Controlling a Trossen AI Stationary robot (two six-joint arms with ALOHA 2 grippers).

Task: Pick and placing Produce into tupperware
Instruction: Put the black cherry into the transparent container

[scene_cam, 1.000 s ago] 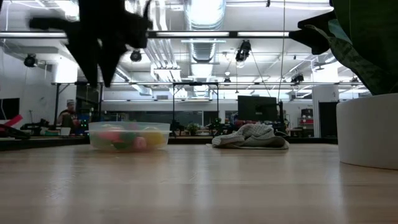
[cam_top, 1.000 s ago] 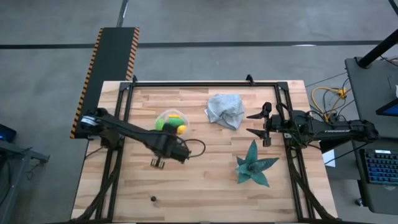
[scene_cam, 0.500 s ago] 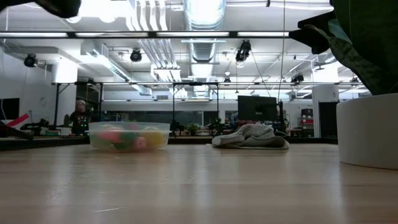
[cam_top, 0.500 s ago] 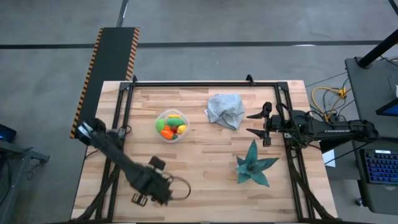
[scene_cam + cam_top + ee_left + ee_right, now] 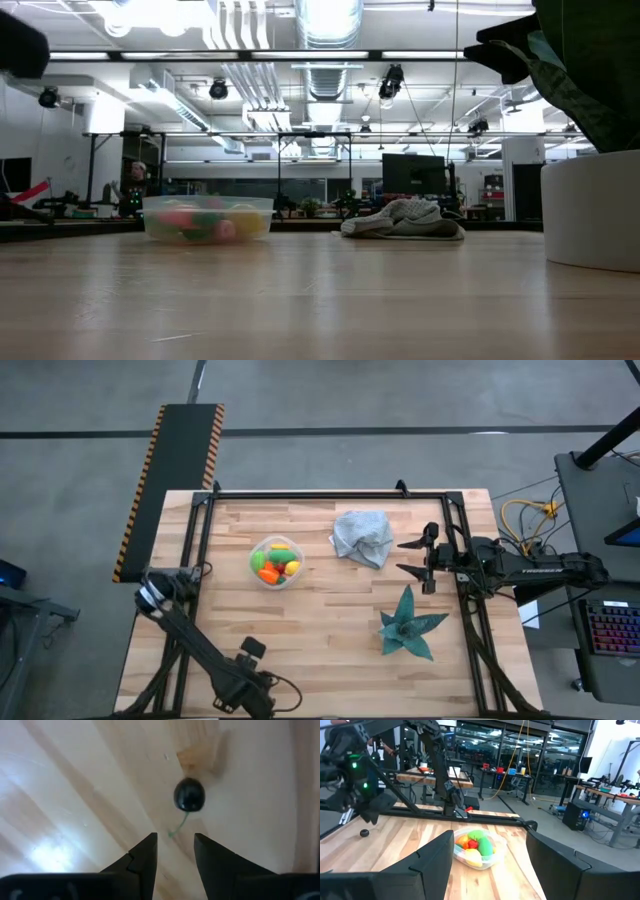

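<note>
The clear tupperware (image 5: 275, 561) stands on the table's middle left, also seen in the low view (image 5: 207, 220) and the right wrist view (image 5: 475, 848). It holds green, yellow, orange and red produce. A small dark round fruit with a thin green stem (image 5: 189, 795) lies on the wood near the near edge, and shows far off in the right wrist view (image 5: 364, 833). My left gripper (image 5: 175, 840) hovers open above it, pointing down, its fingertips just short of the fruit; in the high view (image 5: 232, 702) the arm hides the fruit. My right gripper (image 5: 413, 558) waits open at the right side.
A crumpled grey-blue cloth (image 5: 362, 536) lies on the far side, right of the tupperware. A teal spiky star-shaped piece (image 5: 408, 625) sits at the near right, and its white pot (image 5: 590, 210) fills the right of the low view. The left gripper is close to the table's near edge.
My left arm has swung away from beside the tupperware toward the table's near edge and come over the dark fruit. It has almost left the low view. The tupperware and its contents have stayed where they were.
</note>
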